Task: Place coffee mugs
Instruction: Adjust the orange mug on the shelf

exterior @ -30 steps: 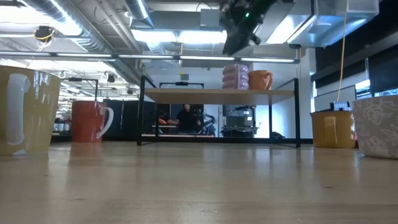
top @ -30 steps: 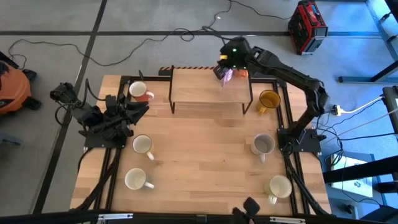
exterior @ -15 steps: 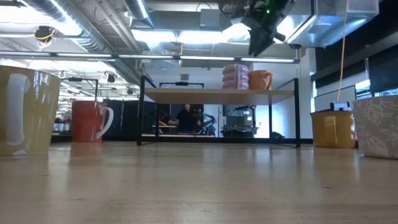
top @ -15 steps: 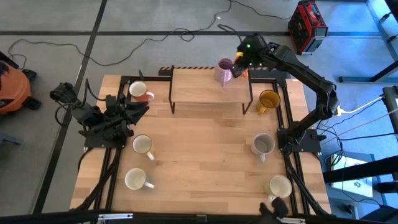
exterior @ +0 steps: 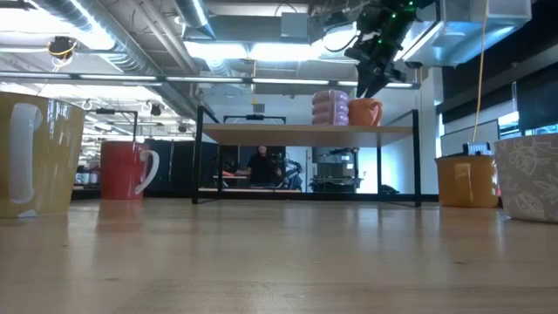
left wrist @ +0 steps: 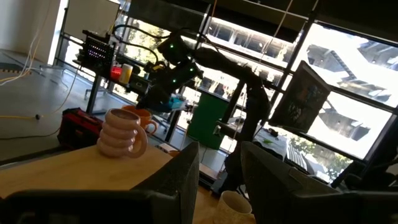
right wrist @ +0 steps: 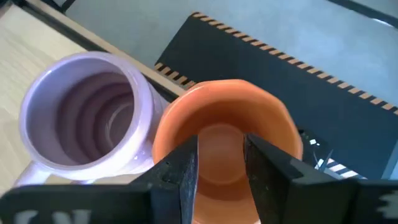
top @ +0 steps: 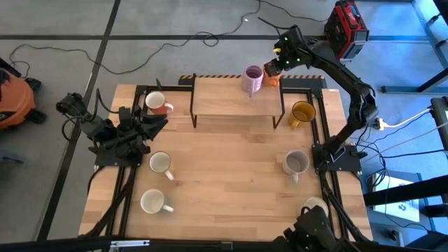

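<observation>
A purple ribbed mug (top: 252, 78) and an orange mug (top: 272, 80) stand side by side on the wooden shelf (top: 231, 101) at the table's far side. My right gripper (top: 278, 66) is closing on the orange mug's rim, fingers pointing steeply down, one on each side of the mug's wall. In the low view its tips (exterior: 364, 87) reach the orange mug's rim (exterior: 364, 101). My left gripper (left wrist: 219, 177) waits open at the table's left edge (top: 133, 129).
On the table stand a red-orange mug (top: 157, 103), two white mugs (top: 160, 163) (top: 152, 202), a mustard mug (top: 302, 112), a grey mug (top: 295, 163) and a cream mug (top: 315, 206). Bare wood lies in the table's middle, in front of the shelf.
My right gripper has swung from above the purple mug toward the table's right edge and now hangs over the orange mug; it has tipped further down and rolled a little. Both mugs on the shelf have stayed where they were.
</observation>
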You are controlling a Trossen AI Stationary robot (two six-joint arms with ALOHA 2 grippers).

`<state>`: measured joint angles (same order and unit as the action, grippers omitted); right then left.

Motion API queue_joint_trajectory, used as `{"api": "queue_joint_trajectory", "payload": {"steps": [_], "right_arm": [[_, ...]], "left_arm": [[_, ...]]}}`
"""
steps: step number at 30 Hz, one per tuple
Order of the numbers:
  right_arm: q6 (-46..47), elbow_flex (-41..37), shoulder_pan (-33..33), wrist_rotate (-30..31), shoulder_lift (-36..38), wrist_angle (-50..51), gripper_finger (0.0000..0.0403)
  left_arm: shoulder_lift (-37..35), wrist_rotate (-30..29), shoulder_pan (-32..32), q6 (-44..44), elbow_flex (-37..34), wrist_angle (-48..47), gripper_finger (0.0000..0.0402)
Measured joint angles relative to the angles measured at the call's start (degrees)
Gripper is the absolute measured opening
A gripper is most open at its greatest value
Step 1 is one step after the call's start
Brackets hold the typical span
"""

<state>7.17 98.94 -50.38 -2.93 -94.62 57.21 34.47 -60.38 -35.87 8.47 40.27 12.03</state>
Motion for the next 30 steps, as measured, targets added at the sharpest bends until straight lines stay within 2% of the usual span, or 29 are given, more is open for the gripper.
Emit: {"api": "queue_joint_trajectory", "payload": {"steps": [12, 30], "right_arm": [[-0.7, 0.0, 0.1, 0.3, -2.5, 3.3, 0.0005], [-1.5, 0.0, 0.1, -3.2, -2.4, 7.5, 0.0001]], "left_arm": [[0.0, -0.4, 0.0, 0.1, 0.0, 0.0, 0.0114], [0.0, -0.4, 0.0, 0.0, 0.0, 0.0, 0.0114]]}}
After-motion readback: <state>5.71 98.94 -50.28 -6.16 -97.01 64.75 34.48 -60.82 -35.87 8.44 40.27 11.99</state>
